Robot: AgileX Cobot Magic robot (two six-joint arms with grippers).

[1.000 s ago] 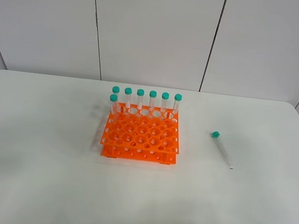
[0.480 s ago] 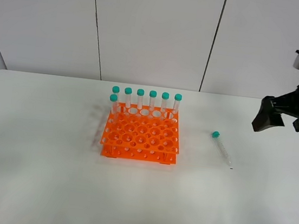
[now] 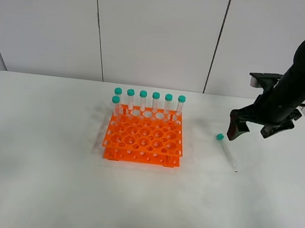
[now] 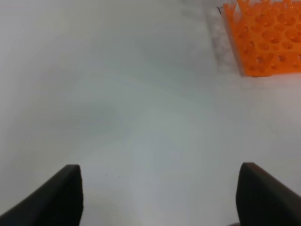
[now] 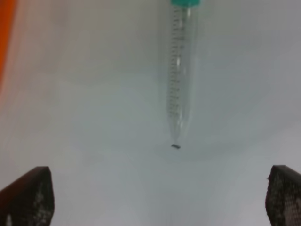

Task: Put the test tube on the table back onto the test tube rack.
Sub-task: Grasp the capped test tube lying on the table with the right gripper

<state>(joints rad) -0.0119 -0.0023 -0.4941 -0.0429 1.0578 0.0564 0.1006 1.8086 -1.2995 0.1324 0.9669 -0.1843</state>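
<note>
**One Tube Off the Rack, Both Grippers Wide**

The orange rack (image 3: 143,141) stood near the middle of the tabletop (image 3: 39,178), a two-tier grid of round holes. It held seven capped tubes (image 3: 149,103), all upright, clear-bodied and topped in teal. Six filled the back row, the one nearest the wall. The seventh stood just in front of the leftmost of them. Every other hole in the rack was vacant.

The test tube (image 3: 227,152) lay flat on the tabletop, well apart from the rack on its right side. Its teal cap pointed toward the wall, and its pointed tip angled toward the near edge and slightly rightward. The right wrist view showed the test tube (image 5: 180,70) with its graduation marks and a tiny dark speck (image 5: 175,146) on the surface just off its tip.

The right gripper (image 3: 253,128) hung above the tabletop near the cap end of the test tube, touching nothing. Seen from its own wrist, the right gripper (image 5: 156,197) had its fingers spread far apart and nothing between them. The test tube lay ahead of them.

The left gripper (image 4: 160,195) was out of the high view. Its wrist camera showed its fingers equally wide apart over bare white surface, with a corner of the rack (image 4: 265,37) ahead and to one side.

The tabletop was plain matte white with rounded corners. Behind it rose a wall (image 3: 157,31) of pale panels divided by thin dark seams.
</note>
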